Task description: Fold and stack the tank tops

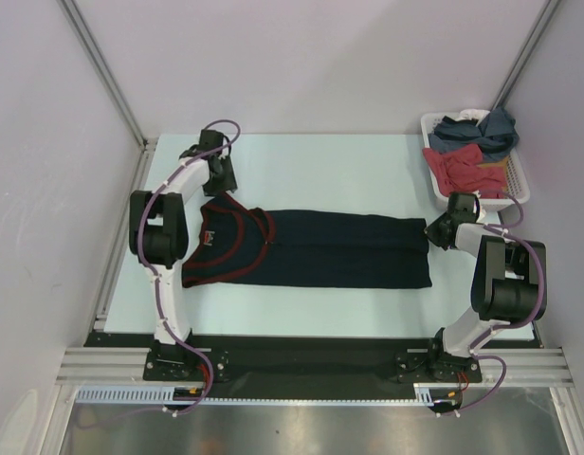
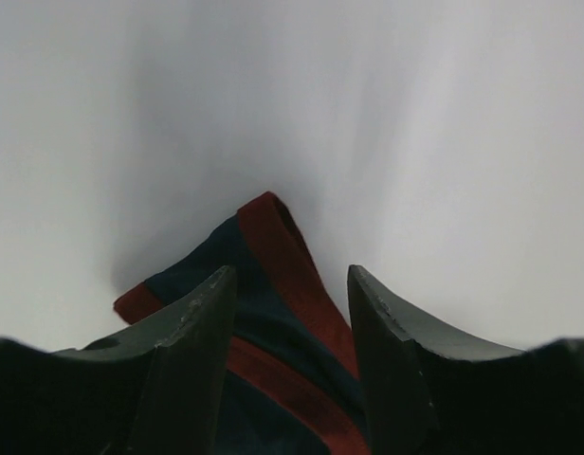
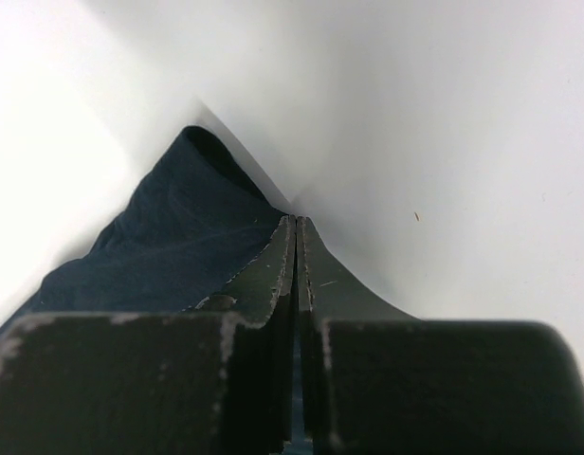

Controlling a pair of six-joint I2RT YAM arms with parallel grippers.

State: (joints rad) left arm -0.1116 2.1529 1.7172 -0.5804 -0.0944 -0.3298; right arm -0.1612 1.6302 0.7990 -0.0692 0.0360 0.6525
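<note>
A dark navy tank top (image 1: pixel 320 248) with reddish trim lies folded into a long strip across the table, neck end to the left. My left gripper (image 1: pixel 223 191) is at that end's far shoulder strap (image 2: pixel 273 246). Its jaws stand apart, astride the strap, and do not pinch it. My right gripper (image 1: pixel 432 230) sits at the hem's far right corner (image 3: pixel 178 237). Its fingers (image 3: pixel 282 256) are pressed together, with a sliver of navy cloth between them. A slate-blue tank top (image 1: pixel 482 133) lies crumpled in the basket.
A white basket (image 1: pixel 521 185) stands at the back right, close behind my right arm. It also holds a red garment (image 1: pixel 458 169) and a bit of white cloth (image 1: pixel 474 116). Pale walls enclose the table on three sides.
</note>
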